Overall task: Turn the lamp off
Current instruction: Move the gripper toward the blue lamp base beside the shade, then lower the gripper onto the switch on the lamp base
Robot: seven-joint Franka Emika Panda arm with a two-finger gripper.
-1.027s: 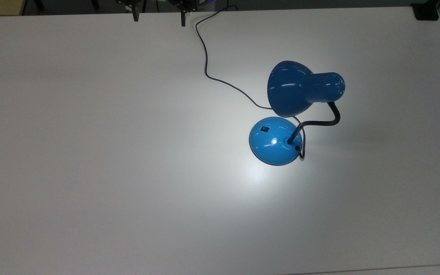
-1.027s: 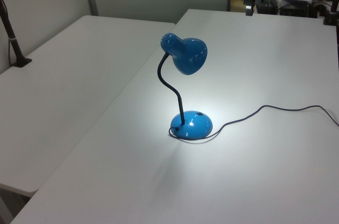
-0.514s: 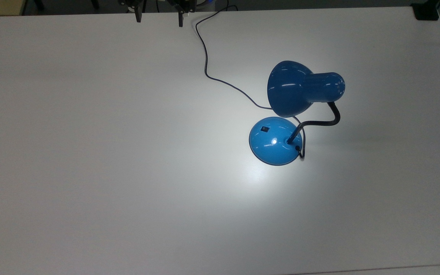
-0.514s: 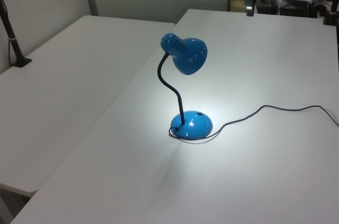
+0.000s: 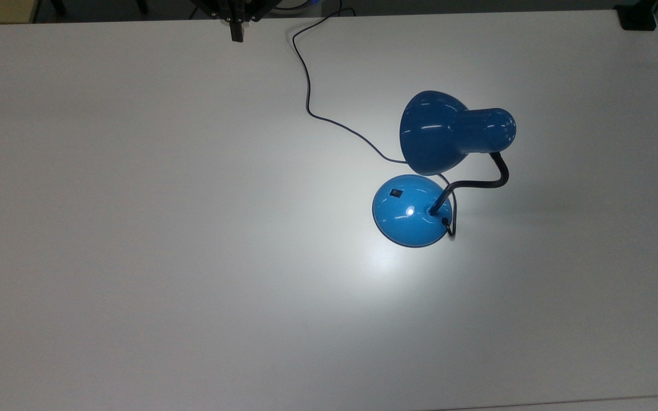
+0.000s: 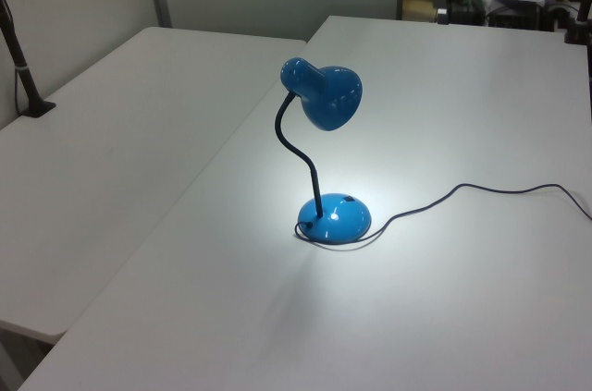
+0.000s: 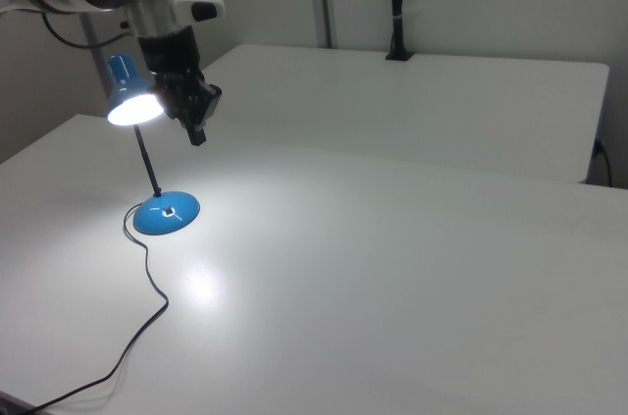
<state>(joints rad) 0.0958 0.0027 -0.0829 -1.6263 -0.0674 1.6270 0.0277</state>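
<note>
Lamp (image 5: 440, 171) is lit, standing on the table (image 5: 135, 228) toward the top view's right, its shade (image 5: 434, 134) hanging over the base (image 5: 412, 211) and throwing a bright patch on the tabletop. Switch (image 5: 397, 193) sits on the base's upper slope, just under the shade's rim in the top view.

Gripper (image 5: 237, 31) hangs at the top view's far edge, well apart from the lamp; fingers are pressed together, holding nothing. In the right view the gripper (image 7: 196, 130) hangs above the table beside the shade.

Risks, as I judge them: the shade overhangs the switch, so a straight descent could strike the shade or the neck (image 5: 477, 182) and tip the lamp. The base looks light and glossy; an off-centre push on the switch may slide it instead of toggling. The cord (image 5: 317, 108) runs across the table between gripper and base; a low approach could snag it.

A black post (image 7: 394, 3) is clamped to the next table, far away.
</note>
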